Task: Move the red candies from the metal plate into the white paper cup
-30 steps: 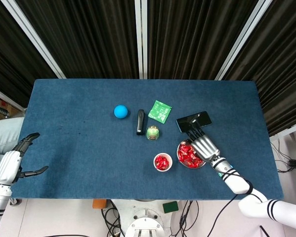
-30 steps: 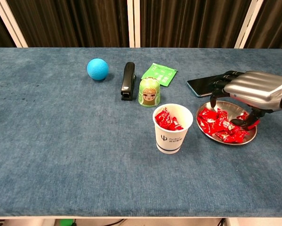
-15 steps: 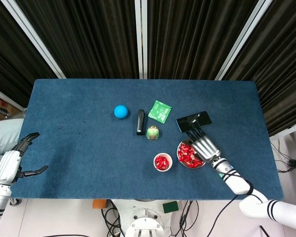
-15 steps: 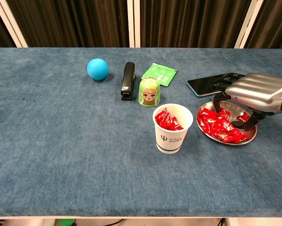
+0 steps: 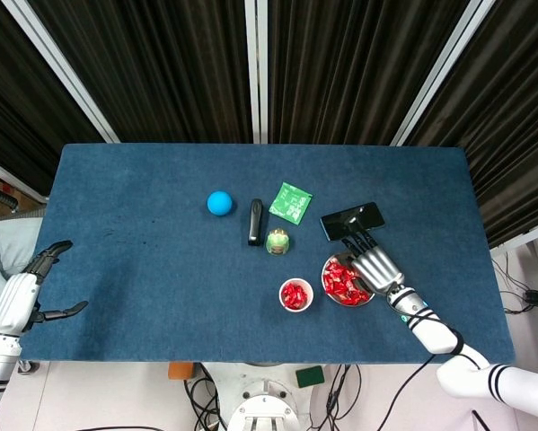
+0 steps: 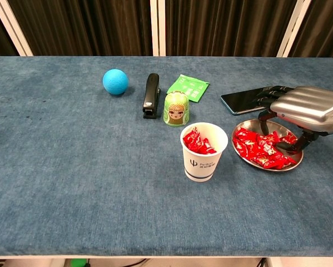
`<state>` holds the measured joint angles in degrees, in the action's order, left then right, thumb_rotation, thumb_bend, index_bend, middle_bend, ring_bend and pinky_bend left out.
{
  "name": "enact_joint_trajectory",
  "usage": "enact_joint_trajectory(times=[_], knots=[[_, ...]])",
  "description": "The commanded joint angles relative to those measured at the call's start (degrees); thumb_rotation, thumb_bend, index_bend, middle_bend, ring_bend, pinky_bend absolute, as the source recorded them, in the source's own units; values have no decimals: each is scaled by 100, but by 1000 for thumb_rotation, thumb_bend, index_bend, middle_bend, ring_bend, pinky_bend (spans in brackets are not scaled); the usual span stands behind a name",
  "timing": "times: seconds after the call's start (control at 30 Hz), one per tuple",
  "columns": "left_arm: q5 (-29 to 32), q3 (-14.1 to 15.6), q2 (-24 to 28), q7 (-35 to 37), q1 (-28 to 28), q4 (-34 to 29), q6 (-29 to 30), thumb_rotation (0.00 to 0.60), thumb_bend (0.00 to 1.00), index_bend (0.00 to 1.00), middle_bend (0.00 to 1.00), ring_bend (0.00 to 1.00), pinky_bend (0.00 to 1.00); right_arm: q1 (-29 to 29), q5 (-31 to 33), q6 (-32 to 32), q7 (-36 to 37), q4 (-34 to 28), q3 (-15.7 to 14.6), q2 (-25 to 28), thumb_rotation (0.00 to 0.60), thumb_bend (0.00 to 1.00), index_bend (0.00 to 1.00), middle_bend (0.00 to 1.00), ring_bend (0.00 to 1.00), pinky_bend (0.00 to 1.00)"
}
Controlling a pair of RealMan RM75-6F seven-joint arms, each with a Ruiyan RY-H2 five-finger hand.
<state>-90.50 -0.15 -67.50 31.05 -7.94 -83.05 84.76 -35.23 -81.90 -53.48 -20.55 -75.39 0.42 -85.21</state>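
Our right hand [image 6: 306, 107] hangs over the far right part of the metal plate [image 6: 296, 161], at the right edge of the chest view, palm down with its fingers [image 6: 264, 118] curled toward the heap. The tips reach in among the red candies [image 6: 261, 147], but whether a candy is pinched between them we cannot tell; nothing red shows clearly in the grasp. In the head view the same hand sits lower right of centre, over the plate's right side.

The candies lie piled in the plate, mostly on its left and middle. Just to the left of the plate stands the white paper cup [image 6: 203, 152], upright, with several red candies already inside. We judge the task to be partway through: this is the picking step, with a good heap left to move.

The next move calls for closing the fingers firmly on one or more candies, lifting clear of the rim, and carrying them leftward over the cup's mouth before letting go. The cup is light and close to the plate, so we should avoid nudging it.

Our left hand [image 5: 22, 296] rests released, fingers apart, off the desk [image 5: 143, 269] at the lower left of the head view.
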Motion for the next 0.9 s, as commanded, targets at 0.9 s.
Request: enact_joint_trajectory(times=[0.9], knots=[[-22, -9, 1, -40, 7, -39, 53, 600, 97, 138, 111, 120, 251, 31, -1164, -1344, 344, -1358, 272, 734, 600, 367, 567, 101, 0, 0]])
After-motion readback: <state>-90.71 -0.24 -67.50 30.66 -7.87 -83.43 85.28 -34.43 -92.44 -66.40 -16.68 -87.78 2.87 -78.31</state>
